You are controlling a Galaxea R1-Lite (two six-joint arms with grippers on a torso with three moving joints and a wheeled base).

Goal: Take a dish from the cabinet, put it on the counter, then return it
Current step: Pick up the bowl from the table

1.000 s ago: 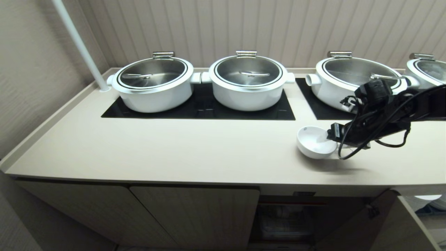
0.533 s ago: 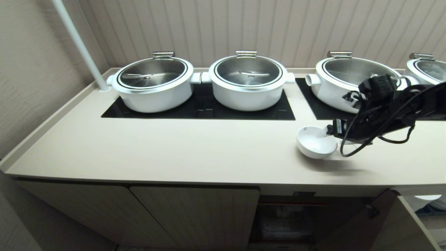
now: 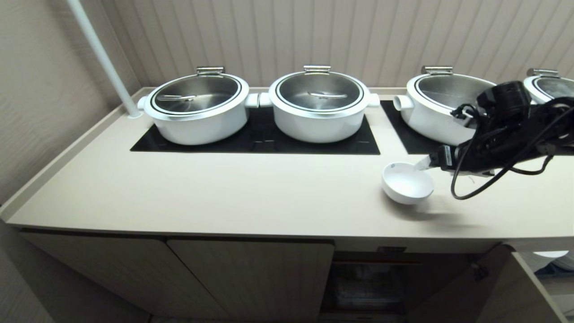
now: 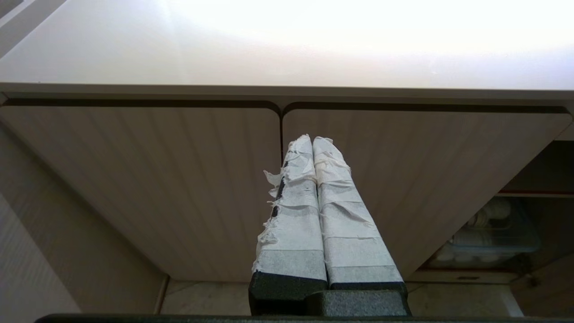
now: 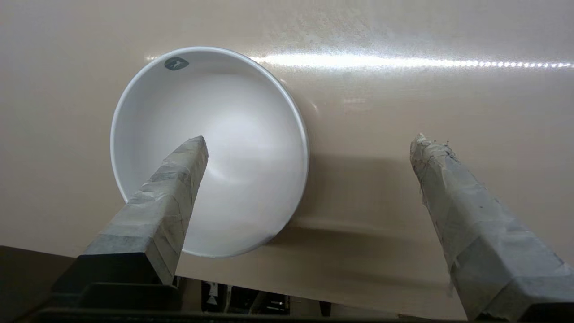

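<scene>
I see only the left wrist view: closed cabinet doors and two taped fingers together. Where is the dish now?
Observer: The dish stands upright on the counter, in front of the third pot.
Operator: Does the right gripper hold it?
Observer: No. The right gripper is open; one finger hangs over the dish's inside, the other finger is over bare counter.
Operator: Is the dish empty?
Observer: Yes, only a small grey mark near the rim.
</scene>
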